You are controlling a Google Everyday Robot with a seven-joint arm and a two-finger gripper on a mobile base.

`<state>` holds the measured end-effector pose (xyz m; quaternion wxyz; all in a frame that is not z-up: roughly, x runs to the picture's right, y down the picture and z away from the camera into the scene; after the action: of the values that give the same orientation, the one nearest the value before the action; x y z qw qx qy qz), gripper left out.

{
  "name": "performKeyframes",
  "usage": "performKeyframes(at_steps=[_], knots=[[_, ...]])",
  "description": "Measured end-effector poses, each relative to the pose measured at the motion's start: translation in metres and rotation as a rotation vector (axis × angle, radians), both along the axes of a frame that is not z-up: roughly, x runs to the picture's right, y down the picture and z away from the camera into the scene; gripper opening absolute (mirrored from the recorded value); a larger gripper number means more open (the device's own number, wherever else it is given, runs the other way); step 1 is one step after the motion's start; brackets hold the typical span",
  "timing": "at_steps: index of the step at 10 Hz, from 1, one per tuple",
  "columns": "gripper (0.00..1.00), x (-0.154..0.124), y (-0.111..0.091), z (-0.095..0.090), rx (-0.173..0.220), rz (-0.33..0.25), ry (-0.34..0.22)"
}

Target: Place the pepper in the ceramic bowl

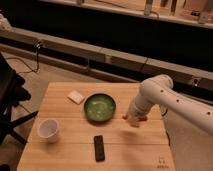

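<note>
Pepper [125, 118]: held between the gripper's red-orange fingertips, just right of the green bowl and not yet in it. It is well above the wooden table [65, 155], not touching it.
White cup [49, 130]: near the front left corner, well apart from the carry path, so little threat.
Small white flat item [76, 96]: behind and left of the bowl; too unclear to name.
Black remote [99, 148]: lies in front of the bowl. A pepper dropped short could roll against it.
Ceramic bowl [100, 107]: empty, mid-table. A leftward sweep made too low would catch the near rim and shove the dish.
Gripper [134, 121]: jaws clamped on the pepper, hanging just beside the bowl's right rim.
Grip risk: a small pepper held by the fingertips may pivot or slip during the move.
Release risk: letting go before clearing the rim lands it on the table. The dish is shallow, so a high drop might skid out.
</note>
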<state>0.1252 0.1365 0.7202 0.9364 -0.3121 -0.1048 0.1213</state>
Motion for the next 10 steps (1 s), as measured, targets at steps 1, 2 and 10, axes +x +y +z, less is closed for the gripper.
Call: performKeyframes(at_steps=[1,2,10], knots=[[0.00,-0.003,-0.006,0.000,0.008,-0.003,-0.003],[0.00,-0.003,-0.009,0.000,0.016,-0.004,-0.005],[0.00,-0.029,-0.038,0.007,0.052,-0.036,-0.026]])
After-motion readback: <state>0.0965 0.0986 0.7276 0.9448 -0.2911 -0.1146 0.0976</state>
